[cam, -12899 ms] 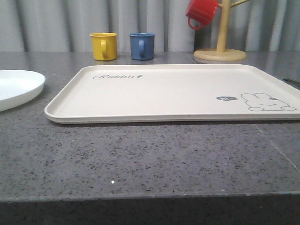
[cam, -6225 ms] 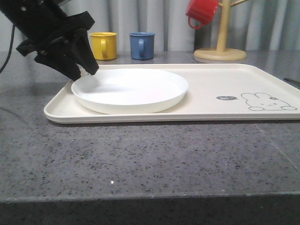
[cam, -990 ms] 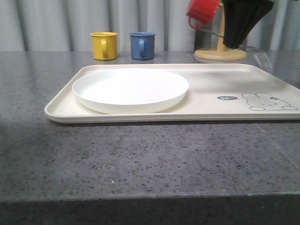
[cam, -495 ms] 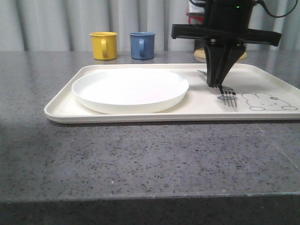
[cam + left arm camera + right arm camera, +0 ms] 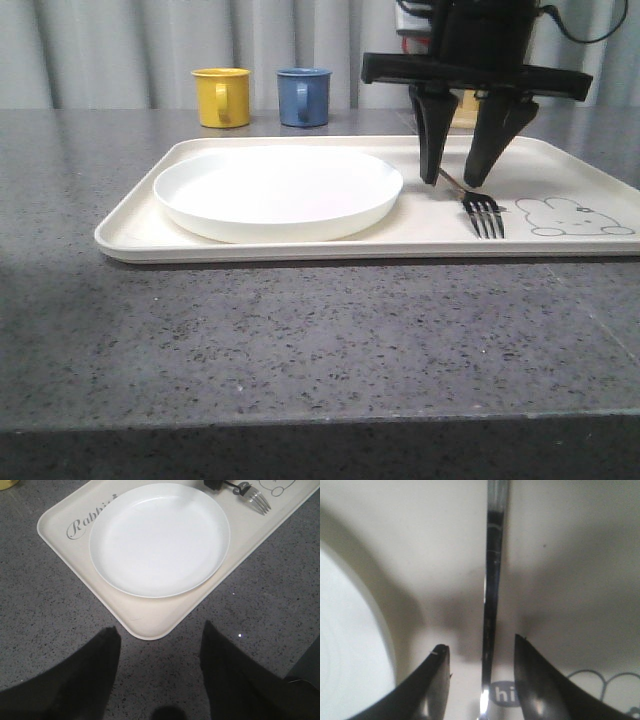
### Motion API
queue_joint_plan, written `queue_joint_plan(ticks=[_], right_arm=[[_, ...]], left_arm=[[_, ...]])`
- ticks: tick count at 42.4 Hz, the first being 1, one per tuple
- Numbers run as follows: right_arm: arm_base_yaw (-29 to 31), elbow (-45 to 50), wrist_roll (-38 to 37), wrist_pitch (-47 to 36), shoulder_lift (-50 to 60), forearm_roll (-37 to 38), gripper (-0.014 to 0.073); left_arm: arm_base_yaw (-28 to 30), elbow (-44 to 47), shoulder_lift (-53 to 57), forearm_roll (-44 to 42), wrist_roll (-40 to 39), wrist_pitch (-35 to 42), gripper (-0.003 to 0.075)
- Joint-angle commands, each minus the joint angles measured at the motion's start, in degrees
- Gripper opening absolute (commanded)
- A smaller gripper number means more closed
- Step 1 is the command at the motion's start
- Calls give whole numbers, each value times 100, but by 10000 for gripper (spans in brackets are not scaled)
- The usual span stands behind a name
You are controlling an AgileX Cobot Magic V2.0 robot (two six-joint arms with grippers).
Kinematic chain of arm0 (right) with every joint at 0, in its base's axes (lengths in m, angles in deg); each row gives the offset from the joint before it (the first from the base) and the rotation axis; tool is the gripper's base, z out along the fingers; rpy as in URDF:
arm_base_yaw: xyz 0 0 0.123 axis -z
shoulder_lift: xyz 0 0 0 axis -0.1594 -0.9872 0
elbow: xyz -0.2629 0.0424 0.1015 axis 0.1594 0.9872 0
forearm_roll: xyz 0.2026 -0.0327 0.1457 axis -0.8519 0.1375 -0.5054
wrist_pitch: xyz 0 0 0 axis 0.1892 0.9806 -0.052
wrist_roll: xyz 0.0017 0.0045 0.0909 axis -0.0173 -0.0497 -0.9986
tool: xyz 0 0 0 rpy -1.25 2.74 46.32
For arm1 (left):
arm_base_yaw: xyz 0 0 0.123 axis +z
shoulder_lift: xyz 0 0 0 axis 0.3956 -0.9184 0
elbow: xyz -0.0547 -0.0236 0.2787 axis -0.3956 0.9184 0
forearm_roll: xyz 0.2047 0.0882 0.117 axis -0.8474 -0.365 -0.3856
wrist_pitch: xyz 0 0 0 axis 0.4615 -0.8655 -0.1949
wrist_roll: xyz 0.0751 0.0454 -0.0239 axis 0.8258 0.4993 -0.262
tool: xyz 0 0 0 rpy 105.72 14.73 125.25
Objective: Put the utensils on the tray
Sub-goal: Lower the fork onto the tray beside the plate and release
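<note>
A silver fork [image 5: 484, 213] lies flat on the cream tray [image 5: 300, 248], to the right of the round white plate [image 5: 278, 192] and beside the bunny print. My right gripper [image 5: 455, 183] stands open straight over the fork's handle [image 5: 492, 580], one finger on each side and clear of it. The left wrist view shows the plate [image 5: 159, 537], the fork's tines [image 5: 260, 501] and the tray's near corner [image 5: 150, 625]. My left gripper [image 5: 159, 635] hangs open above the bare counter just off that corner, holding nothing.
Behind the tray stand a yellow mug [image 5: 222, 97] and a blue mug [image 5: 303, 96]. A wooden mug stand [image 5: 462, 110] sits at the back right, mostly hidden by my right arm. The grey speckled counter [image 5: 300, 340] runs to the front edge.
The plate came onto the tray earlier. In the last second my right arm brought the fork down onto the tray; its fingers have now spread apart and let the fork go.
</note>
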Motion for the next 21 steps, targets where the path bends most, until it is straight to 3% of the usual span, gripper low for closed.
queue_joint_plan(ticks=[1, 7, 21], right_arm=[[92, -164, 460, 450, 741, 186, 352], [462, -159, 968, 657, 1249, 199, 352], [2042, 511, 1629, 657, 1815, 189, 352]], left_arm=[[-35, -140, 70, -6, -77, 393, 368], [-35, -140, 70, -6, -77, 393, 368], [-35, -140, 70, -6, -77, 393, 368]])
